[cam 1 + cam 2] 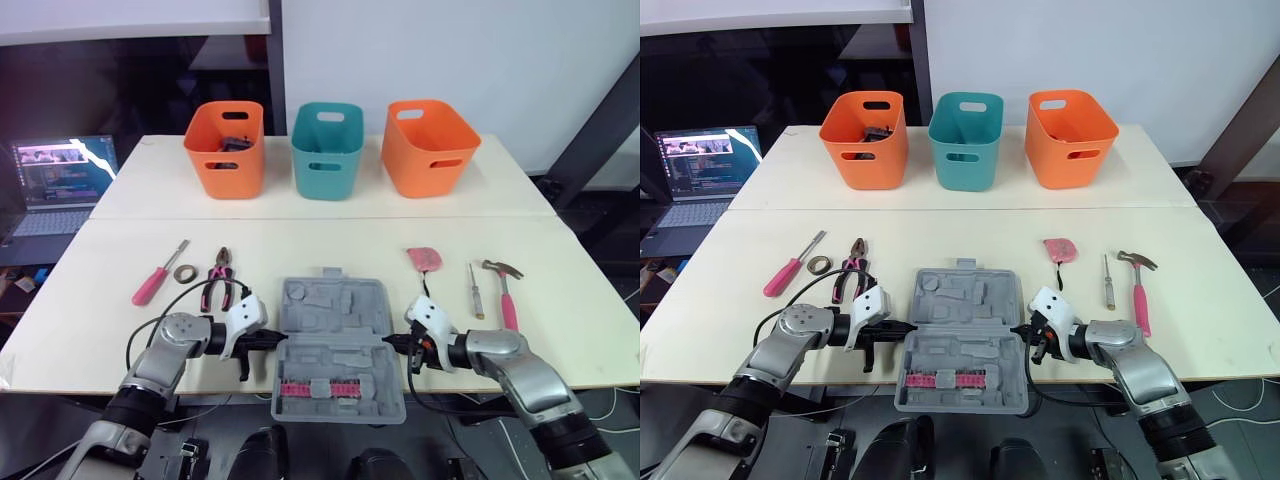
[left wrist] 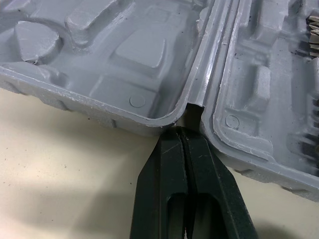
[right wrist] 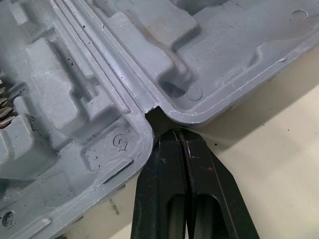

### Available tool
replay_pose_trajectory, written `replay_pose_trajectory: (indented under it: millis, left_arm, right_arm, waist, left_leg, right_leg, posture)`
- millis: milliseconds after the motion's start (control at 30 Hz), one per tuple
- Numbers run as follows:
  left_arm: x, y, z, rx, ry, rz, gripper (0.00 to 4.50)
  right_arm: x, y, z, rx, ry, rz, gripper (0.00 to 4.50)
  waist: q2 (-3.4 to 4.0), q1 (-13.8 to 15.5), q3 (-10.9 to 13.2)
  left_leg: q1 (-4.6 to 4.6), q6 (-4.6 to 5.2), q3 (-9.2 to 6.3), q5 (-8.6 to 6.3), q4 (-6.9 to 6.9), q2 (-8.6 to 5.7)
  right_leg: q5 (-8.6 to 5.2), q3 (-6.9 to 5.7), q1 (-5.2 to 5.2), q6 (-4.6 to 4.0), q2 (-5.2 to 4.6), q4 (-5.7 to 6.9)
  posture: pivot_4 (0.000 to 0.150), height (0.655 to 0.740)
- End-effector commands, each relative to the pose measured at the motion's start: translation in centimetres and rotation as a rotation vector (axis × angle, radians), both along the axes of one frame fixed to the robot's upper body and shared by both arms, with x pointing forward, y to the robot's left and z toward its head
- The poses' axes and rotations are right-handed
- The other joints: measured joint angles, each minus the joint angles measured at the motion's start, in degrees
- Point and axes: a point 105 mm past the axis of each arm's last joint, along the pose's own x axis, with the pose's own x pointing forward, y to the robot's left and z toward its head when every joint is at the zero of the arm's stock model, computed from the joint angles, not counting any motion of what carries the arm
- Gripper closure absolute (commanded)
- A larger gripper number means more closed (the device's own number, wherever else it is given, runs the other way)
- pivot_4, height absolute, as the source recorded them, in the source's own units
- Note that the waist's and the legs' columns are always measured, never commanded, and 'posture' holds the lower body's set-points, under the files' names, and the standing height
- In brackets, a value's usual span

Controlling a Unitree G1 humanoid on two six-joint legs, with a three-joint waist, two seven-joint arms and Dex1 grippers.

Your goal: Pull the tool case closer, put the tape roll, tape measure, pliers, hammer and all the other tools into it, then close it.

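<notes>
- Two halves of the grey tool case [image 1: 335,345] lie open and flat at the table's [image 1: 100,330] 6 o'clock edge, dead centre in front of me. The near half looks to hang slightly past that edge.
- A pink bit row [image 1: 320,388] sits in the near half. The other moulded pockets are empty.
- Left gripper [image 1: 272,342]: fingers pressed together with nothing clamped, tips poked into the hinge notch at the case's 9 o'clock.
- Right gripper [image 1: 396,341]: same state, closed and empty, tips in the hinge notch at 3 o'clock.
- Handling guess: blow-moulded plastic, so light, with a stiff shell and a floppy hinge. It should slide easily on the smooth top.
- The two hinge notches are the hold I'd trust for dragging: symmetric, so no yaw. I'd pull no further, since it could tip off the edge.
- For closing, I'd take the far half by the handle lug at 12 o'clock and fold it over.
- From the case, at 10–11 o'clock: pliers [image 1: 222,278], tape roll [image 1: 185,272], pink screwdriver [image 1: 158,275].
- At 1–2 o'clock: tape measure [image 1: 425,259], small screwdriver [image 1: 475,290], hammer [image 1: 505,290]. The hammer is likely the heaviest, so it's best gripped near the head.
- At 12 o'clock, well apart: three bins, orange [image 1: 225,148], teal [image 1: 327,150] and orange [image 1: 430,145].
</notes>
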Motion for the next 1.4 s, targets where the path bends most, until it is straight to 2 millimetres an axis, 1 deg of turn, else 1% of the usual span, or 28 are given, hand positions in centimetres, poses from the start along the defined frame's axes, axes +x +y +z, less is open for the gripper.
replay_pose_trajectory:
  millis: [33,400,467,567,600,667,767,867,933,967,1033,1067,1133,1167,1200,1233,1267,1300,1333,1400]
  left_arm:
    - [-0.4,0.1,-0.8,0.021,0.035,-0.006,4.50]
    - [0.0,1.0,-0.5,0.033,0.028,0.006,4.50]
    - [0.2,1.4,-0.3,0.035,0.022,0.021,4.50]
    - [1.0,2.7,0.3,0.041,-0.008,0.081,4.50]
    - [1.3,3.3,0.7,0.038,-0.021,0.108,4.50]
    - [2.1,4.4,1.7,0.018,-0.050,0.163,4.50]
    - [3.0,6.0,4.4,-0.051,-0.105,0.231,4.50]
    - [3.2,7.5,7.4,-0.127,-0.144,0.269,4.50]
    - [3.1,8.7,8.6,-0.130,-0.164,0.290,4.50]
    - [3.1,9.7,9.2,-0.124,-0.178,0.313,4.24]
    - [2.8,11.9,10.3,-0.115,-0.194,0.362,3.62]
    - [2.6,13.2,10.7,-0.100,-0.207,0.392,3.11]
    - [2.2,15.6,11.2,-0.070,-0.234,0.446,2.11]
    - [1.9,17.3,11.4,-0.048,-0.241,0.485,1.63]
    - [1.6,18.4,11.6,-0.034,-0.244,0.509,1.12]
    - [1.3,20.0,11.8,-0.013,-0.250,0.554,0.57]
    - [1.1,20.9,11.9,-0.001,-0.254,0.581,0.03]
    - [1.0,21.6,11.9,0.015,-0.256,0.596,0.00]
    - [0.7,22.3,11.9,0.027,-0.256,0.608,0.00]
    - [0.6,23.0,12.1,0.039,-0.265,0.623,0.00]
  right_arm:
    - [0.3,-1.2,0.4,-0.022,-0.015,-0.019,4.45]
    - [0.3,-1.9,0.2,-0.030,-0.011,-0.031,4.45]
    - [0.4,-2.3,0.4,-0.033,-0.017,-0.046,4.45]
    - [0.5,-3.8,1.1,-0.036,-0.035,-0.091,4.45]
    - [0.4,-4.4,1.5,-0.036,-0.041,-0.105,4.45]
    - [0.3,-5.3,2.8,-0.011,-0.063,-0.138,4.45]
    - [-0.3,-6.4,5.4,0.033,-0.110,-0.167,4.45]
    - [-1.7,-7.4,8.0,0.100,-0.149,-0.196,4.45]
    - [-2.7,-8.3,9.0,0.127,-0.164,-0.228,4.45]
    - [-3.4,-9.0,9.3,0.125,-0.167,-0.246,4.50]
    - [-4.6,-10.4,9.7,0.112,-0.171,-0.291,3.92]
    - [-5.1,-11.3,10.0,0.122,-0.176,-0.330,3.57]
    - [-5.7,-12.6,10.4,0.141,-0.184,-0.394,2.62]
    - [-6.3,-13.6,10.7,0.136,-0.192,-0.428,2.14]
    - [-6.7,-14.2,10.8,0.128,-0.198,-0.447,1.61]
    - [-7.2,-15.0,11.0,0.110,-0.202,-0.469,1.13]
    - [-7.6,-15.5,11.0,0.098,-0.204,-0.481,0.62]
    - [-7.8,-15.9,11.1,0.091,-0.206,-0.496,0.14]
    - [-8.0,-16.4,11.2,0.084,-0.213,-0.515,0.05]
    - [-7.9,-17.3,11.6,0.082,-0.236,-0.551,0.05]
  waist:
    - [0.00,0.04,0.00]
    - [0.00,-0.01,0.00]
    - [0.00,-0.03,0.00]
    - [0.00,-0.05,0.00]
    - [0.00,-0.05,0.00]
    - [-0.02,-0.04,0.01]
    - [-0.01,-0.34,0.03]
    - [-0.03,-0.13,0.04]
    - [-0.03,0.01,0.04]
    - [-0.03,0.07,0.04]
    - [-0.04,0.07,0.05]
    - [-0.05,0.01,0.05]
    - [-0.03,-0.18,0.05]
    - [-0.03,-0.33,0.05]
    - [-0.03,-0.38,0.05]
    - [-0.03,-0.37,0.05]
    - [-0.03,-0.29,0.05]
    - [-0.03,-0.24,0.05]
    - [-0.03,-0.22,0.05]
    - [-0.01,-0.19,0.04]
  left_leg:
    - [0.00,0.00,0.00,0.00,0.00,0.00]
    - [0.00,0.00,-0.01,0.00,0.00,0.00]
    - [0.00,0.00,0.00,0.00,0.00,0.00]
    - [0.00,0.00,0.00,0.00,0.00,0.00]
    - [0.00,0.00,0.00,0.00,0.00,0.00]
    - [-0.01,0.00,-0.01,0.00,0.00,0.00]
    - [-0.02,0.00,0.01,0.00,-0.05,0.04]
    - [-0.05,-0.01,0.00,0.00,-0.11,0.05]
    - [-0.07,-0.01,0.00,0.00,-0.15,0.05]
    - [-0.08,-0.01,0.01,-0.01,-0.16,0.05]
    - [-0.08,-0.01,0.01,-0.01,-0.17,0.03]
    - [-0.08,-0.01,0.01,-0.02,-0.18,0.04]
    - [-0.07,-0.01,0.02,-0.02,-0.21,0.04]
    - [-0.06,-0.01,0.04,-0.02,-0.22,0.05]
    - [-0.06,-0.03,0.05,-0.03,-0.23,0.07]
    - [-0.05,-0.03,0.05,-0.03,-0.26,0.07]
    - [-0.06,-0.05,0.06,-0.04,-0.27,0.08]
    - [-0.06,-0.08,0.06,-0.06,-0.32,0.08]
    - [-0.04,-0.16,0.05,-0.11,-0.37,0.08]
    - [-0.03,-0.18,0.07,-0.13,-0.51,0.08]
  right_leg:
    - [0.00,0.00,0.00,0.00,0.00,0.00]
    - [0.00,0.00,0.00,0.00,0.00,0.00]
    - [0.00,0.00,0.00,0.00,0.00,0.00]
    - [0.00,0.00,-0.01,0.00,0.00,0.00]
    - [0.00,0.00,-0.01,0.00,0.00,0.00]
    - [0.00,0.00,-0.02,0.00,0.00,0.00]
    - [0.00,0.01,-0.08,-0.01,0.00,0.00]
    - [0.00,0.01,-0.12,-0.01,0.00,-0.01]
    - [0.00,0.00,-0.10,-0.01,0.00,-0.10]
    - [0.00,0.00,-0.07,-0.01,-0.01,-0.14]
    - [0.00,0.00,-0.06,-0.01,-0.03,-0.20]
    - [0.00,0.00,-0.06,-0.01,-0.04,-0.22]
    - [0.00,0.00,-0.07,-0.02,-0.05,-0.23]
    - [0.00,0.02,-0.09,-0.03,-0.06,-0.24]
    - [-0.01,0.03,-0.11,-0.04,-0.06,-0.23]
    - [-0.01,0.03,-0.12,-0.05,-0.06,-0.24]
    - [-0.01,0.04,-0.16,-0.06,-0.06,-0.26]
    - [-0.01,0.04,-0.21,-0.06,-0.08,-0.32]
    - [-0.01,0.04,-0.25,-0.07,-0.08,-0.43]
    - [0.07,0.04,-0.28,-0.19,-0.12,-0.72]
  posture:
    - [0.150,0.7400]
    - [0.150,0.7400]
    - [0.150,0.7400]
    - [0.150,0.7400]
    - [0.150,0.7400]
    - [0.150,0.7400]
    - [0.150,0.7400]
    - [0.150,0.7400]
    - [0.150,0.7400]
    - [0.150,0.7400]
    - [0.150,0.7400]
    - [0.150,0.7400]
    - [0.150,0.7400]
    - [0.150,0.7400]
    - [0.150,0.7400]
    - [0.150,0.7400]
    - [0.150,0.7400]
    - [0.150,0.7400]
    - [0.150,0.7400]
    - [0.150,0.7400]
